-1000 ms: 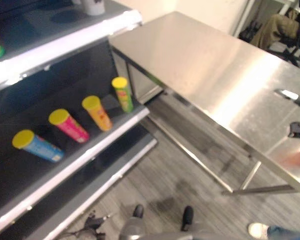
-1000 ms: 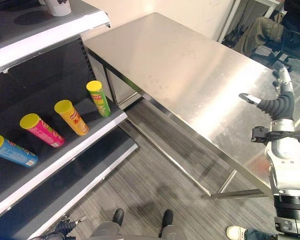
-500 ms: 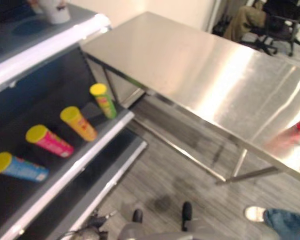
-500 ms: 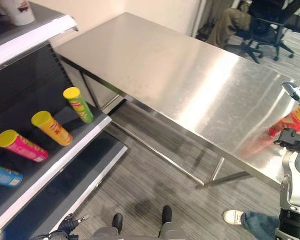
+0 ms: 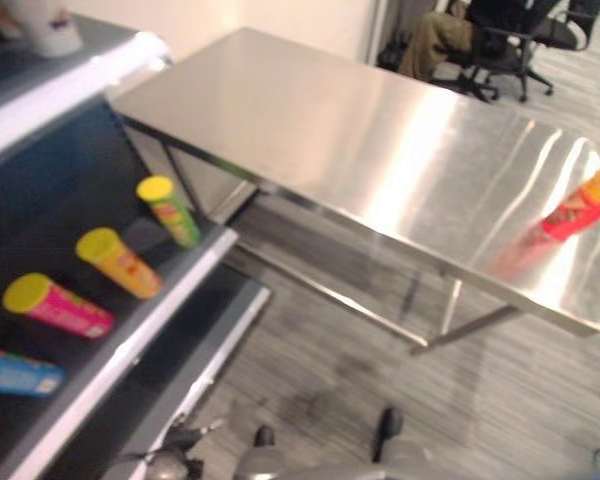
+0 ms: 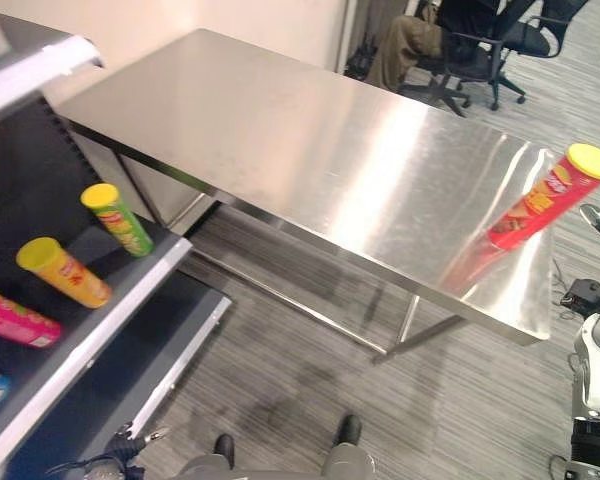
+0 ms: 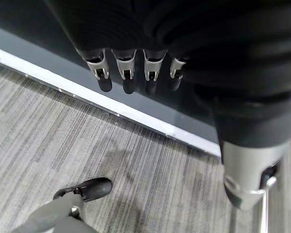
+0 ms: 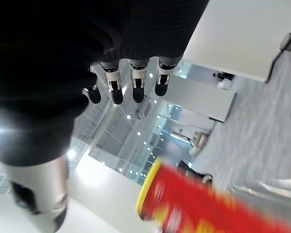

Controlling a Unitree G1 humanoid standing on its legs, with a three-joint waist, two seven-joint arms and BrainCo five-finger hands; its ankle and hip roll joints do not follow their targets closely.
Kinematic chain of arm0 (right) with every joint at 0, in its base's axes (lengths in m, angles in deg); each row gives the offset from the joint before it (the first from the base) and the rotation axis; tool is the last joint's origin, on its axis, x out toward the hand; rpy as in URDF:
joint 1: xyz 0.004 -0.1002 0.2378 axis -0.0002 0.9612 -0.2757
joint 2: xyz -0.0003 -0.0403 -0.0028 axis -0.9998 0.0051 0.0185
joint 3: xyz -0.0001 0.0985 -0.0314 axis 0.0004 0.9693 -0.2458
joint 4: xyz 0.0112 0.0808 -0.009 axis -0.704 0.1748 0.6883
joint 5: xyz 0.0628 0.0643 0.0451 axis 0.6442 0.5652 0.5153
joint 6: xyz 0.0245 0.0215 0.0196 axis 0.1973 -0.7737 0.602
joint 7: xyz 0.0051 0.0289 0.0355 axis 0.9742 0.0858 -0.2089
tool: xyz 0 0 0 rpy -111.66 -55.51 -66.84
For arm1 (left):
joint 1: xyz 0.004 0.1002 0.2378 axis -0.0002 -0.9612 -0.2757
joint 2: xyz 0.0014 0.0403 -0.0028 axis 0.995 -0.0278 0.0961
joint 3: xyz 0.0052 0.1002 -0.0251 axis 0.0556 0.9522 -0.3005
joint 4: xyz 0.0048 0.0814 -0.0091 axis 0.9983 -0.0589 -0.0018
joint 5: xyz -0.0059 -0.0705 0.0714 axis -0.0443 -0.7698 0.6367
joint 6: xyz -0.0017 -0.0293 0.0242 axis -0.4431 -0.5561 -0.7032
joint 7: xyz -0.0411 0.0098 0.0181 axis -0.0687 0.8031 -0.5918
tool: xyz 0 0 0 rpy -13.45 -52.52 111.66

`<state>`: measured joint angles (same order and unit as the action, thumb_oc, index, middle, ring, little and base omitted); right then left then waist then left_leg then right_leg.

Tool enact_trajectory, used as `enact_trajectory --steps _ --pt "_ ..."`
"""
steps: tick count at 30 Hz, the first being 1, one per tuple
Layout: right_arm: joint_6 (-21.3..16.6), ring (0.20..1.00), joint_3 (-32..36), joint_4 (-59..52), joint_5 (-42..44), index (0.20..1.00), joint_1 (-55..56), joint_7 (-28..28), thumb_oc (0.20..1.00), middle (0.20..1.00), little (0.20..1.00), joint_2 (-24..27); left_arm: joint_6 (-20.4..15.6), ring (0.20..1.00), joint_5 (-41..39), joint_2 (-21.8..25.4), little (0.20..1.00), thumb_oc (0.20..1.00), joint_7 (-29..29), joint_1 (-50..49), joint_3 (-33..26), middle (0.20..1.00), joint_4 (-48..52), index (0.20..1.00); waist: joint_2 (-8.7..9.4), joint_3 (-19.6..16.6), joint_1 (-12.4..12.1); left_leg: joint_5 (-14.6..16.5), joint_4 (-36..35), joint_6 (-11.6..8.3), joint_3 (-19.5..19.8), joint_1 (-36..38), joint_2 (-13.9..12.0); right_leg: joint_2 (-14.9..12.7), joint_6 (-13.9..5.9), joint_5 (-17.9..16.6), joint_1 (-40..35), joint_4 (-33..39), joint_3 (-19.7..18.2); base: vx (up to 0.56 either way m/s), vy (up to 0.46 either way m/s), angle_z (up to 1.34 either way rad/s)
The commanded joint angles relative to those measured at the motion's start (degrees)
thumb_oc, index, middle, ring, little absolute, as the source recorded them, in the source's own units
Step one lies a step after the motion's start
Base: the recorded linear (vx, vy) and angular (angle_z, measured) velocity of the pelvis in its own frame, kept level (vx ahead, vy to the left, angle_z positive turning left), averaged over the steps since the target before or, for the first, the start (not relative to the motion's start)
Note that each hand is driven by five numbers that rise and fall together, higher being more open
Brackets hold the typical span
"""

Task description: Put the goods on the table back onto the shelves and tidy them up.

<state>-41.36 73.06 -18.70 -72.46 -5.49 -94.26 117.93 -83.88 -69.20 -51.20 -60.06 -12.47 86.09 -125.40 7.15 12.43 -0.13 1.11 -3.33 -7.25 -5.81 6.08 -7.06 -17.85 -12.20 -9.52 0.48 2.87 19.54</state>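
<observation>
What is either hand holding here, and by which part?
Nothing. The left hand hangs open by the shelf; the right hand is open beside the red yellow-lidded tube on the steel table.

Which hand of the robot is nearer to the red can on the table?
The right hand. It hovers over the table's right end, just beside the red can. The left hand hangs low near the shelf's base, far across the floor from the can.

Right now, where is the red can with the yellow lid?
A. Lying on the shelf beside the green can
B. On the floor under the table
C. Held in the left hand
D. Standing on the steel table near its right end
D: the red can stands on the steel table near its right end, apart from the cans on the shelf.
</observation>
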Motion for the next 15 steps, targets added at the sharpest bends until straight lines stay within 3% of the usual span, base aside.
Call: enact_trajectory --steps 1,4,6,7,9,13,15 --pt "-1.33 1.0 0.53 -3.56 -2.06 1.0 -5.37 -2.7 1.0 1.0 1.0 4.41 -0.84 1.0 0.96 -0.52 1.0 1.0 -1.3 2.64 -0.76 1.0 0.78 1.0 -1.92 1.2 -0.22 9.05 4.08 2.54 4.89 -0.43 -1.12 -0.52 -2.8 1.33 5.5 -1.61 0.27 0.18 -0.208 -0.25" --pt "-1.34 1.0 0.77 -3.55 -2.26 1.0 -5.19 -2.8 1.0 1.0 1.0 5.43 -0.96 1.0 1.13 -0.09 1.0 1.0 -1.49 3.01 -0.57 1.0 0.84 1.0 -1.17 0.83 -0.02 9.27 3.58 0.64 5.62 0.85 -2.89 0.17 -2.8 2.93 4.41 -2.06 -0.06 0.26 -0.284 -0.1" --pt "-1.38 1.0 2.16 -4.76 -1.78 1.0 -4.48 -2.35 1.0 1.0 1.0 6.17 -1.16 1.0 0.45 -0.16 1.0 1.0 -1.72 3.27 -0.49 1.0 0.92 1.0 -1.24 0.01 0.62 9.06 3.5 -0.86 6.36 1.57 -5.66 1.05 -2.49 4.38 3.33 -2.96 0.47 0.23 -0.318 0.36" --pt "-1.84 1.0 2.26 -5.41 -0.9 1.0 -4.54 -2.26 1.0 1.0 1.0 7.11 -1.22 1.0 0.06 -0.16 1.0 1.0 -1.65 3.08 0.05 1.0 1.92 1.0 -2.24 -0.4 0.82 8.32 5.06 -2.17 7.14 0.89 -8.96 3.17 -1.11 7.38 2.13 -3.88 2.05 0.24 -0.463 0.47" --pt "-2.31 1.0 1.65 -4.84 -0.12 1.0 -5.32 -1.82 1.0 1.0 1.0 8.27 -1.34 1.0 -0.38 -0.36 1.0 1.0 -1.15 2.73 0.63 1.0 3.04 1.0 -3.0 -0.42 0.79 6.12 8.13 -2.83 8.83 -0.83 -11.02 5.72 0.55 9.41 1.09 -3.68 2.29 0.13 -0.329 0.42" --pt "-2.48 1.0 -1.38 -3.83 1.9 1.0 -8.17 -0.18 1.0 1.0 1.0 9.53 -1.62 1.0 -1.18 -0.79 1.0 1.0 -0.25 2.3 1.4 1.0 3.98 1.0 -3.79 0.34 0.06 3.35 13.17 -2.63 11.64 -2.86 -10.44 7.6 2.16 10.82 -0.72 -3.0 1.84 0.08 -0.133 0.25" --pt "-2.45 1.0 -2.13 -4.04 3.53 1.0 -8.85 1.25 1.0 1.0 1.0 9.81 -1.66 1.0 -1.61 -1.4 1.0 1.0 -0.29 3.04 1.84 1.0 4.31 1.0 -3.18 0.98 -0.46 5.11 12.96 -2.13 14.0 -5.95 -6.58 7.07 2.31 11.42 -2.0 -1.63 1.91 0.09 -0.048 0.07"
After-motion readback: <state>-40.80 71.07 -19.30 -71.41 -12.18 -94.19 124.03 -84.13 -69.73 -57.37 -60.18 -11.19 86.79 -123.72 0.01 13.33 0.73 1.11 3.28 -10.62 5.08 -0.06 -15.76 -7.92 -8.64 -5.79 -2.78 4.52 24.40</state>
